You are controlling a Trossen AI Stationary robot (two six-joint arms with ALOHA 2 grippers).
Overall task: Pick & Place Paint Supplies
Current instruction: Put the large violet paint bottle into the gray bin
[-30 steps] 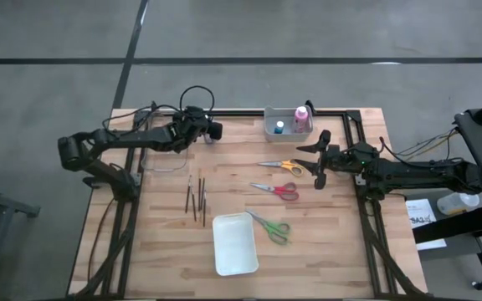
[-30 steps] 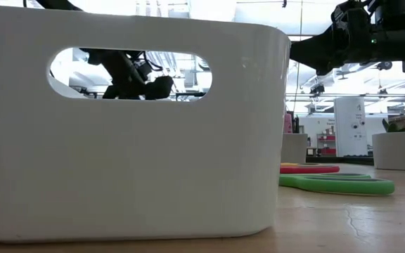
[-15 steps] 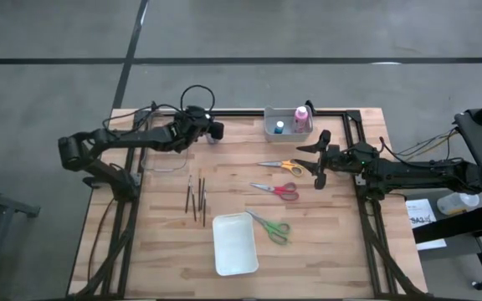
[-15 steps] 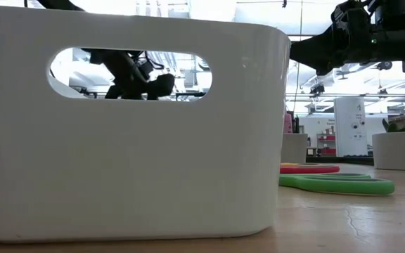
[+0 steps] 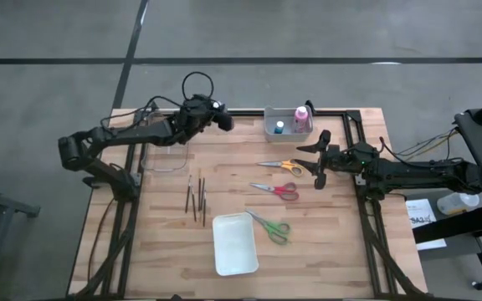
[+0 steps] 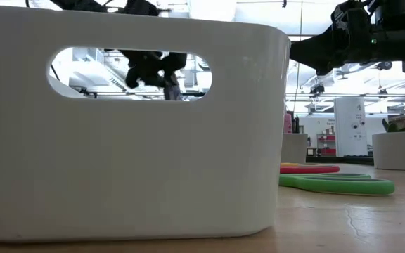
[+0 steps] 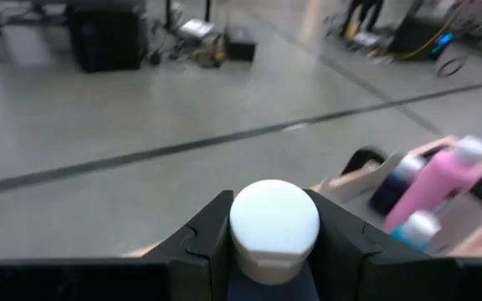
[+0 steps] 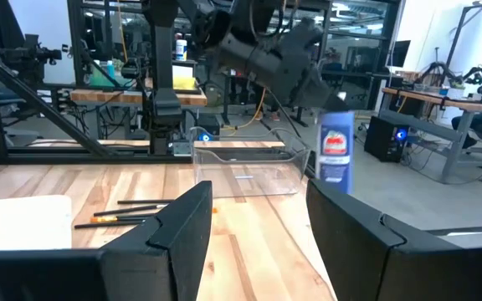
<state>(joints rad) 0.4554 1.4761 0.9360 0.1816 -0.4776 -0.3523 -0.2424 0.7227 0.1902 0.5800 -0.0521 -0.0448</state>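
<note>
Up at the far left of the table, the left gripper point(image 5: 222, 119) is clamped on a white-capped dark bottle point(image 7: 274, 230), lifted clear of the wood, just left of the grey bin point(image 5: 289, 128) with the pink bottle point(image 5: 302, 118). Right gripper point(image 5: 318, 159) hovers with fingers apart beside the orange scissors point(image 5: 280, 165), holding nothing.

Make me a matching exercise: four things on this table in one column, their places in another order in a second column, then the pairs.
1. blue bottle
2. pink bottle
3. green scissors
4. brushes

a. standing in the small bin at the table's far edge
b. held in the left gripper, off the table
c. beside the white tray
d. on the bare wood below the clear container

Pairs: 1-b, 2-a, 3-c, 4-d
</note>
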